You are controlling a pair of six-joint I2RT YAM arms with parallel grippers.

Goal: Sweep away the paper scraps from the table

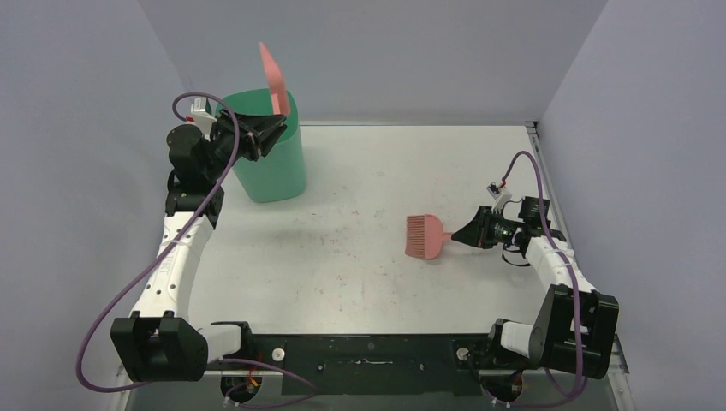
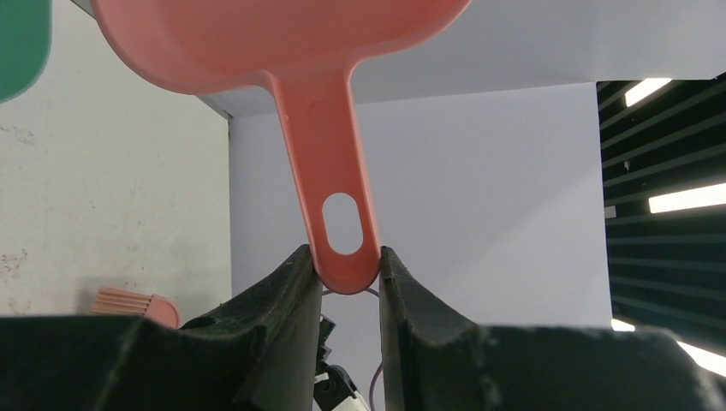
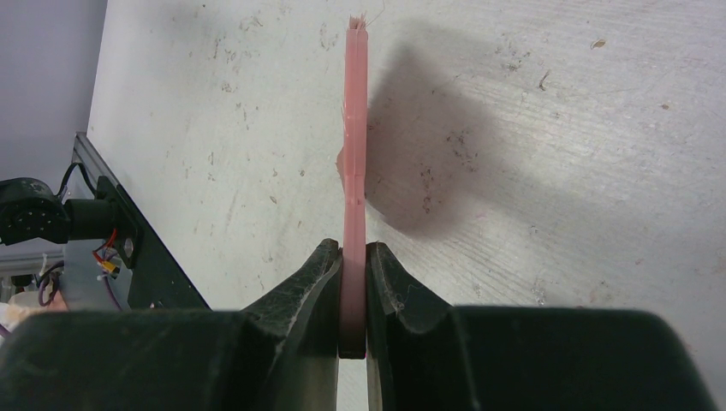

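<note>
Paper scraps were nowhere seen on the table (image 1: 342,274); they were judged light and limp, better swept than gripped. The dustpan (image 1: 272,77) was pinched by the left gripper (image 1: 276,128), the brush (image 1: 424,237) by the right gripper (image 1: 458,234).

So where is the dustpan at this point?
The dustpan is at the far left of the top view, tipped up over the green bin, its handle clamped in the left gripper.

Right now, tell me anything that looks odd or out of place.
Nothing spilled or broken. The dustpan stands on end over the green bin, pinched by the left gripper at just its handle tip. The table shows only scuffs.
</note>
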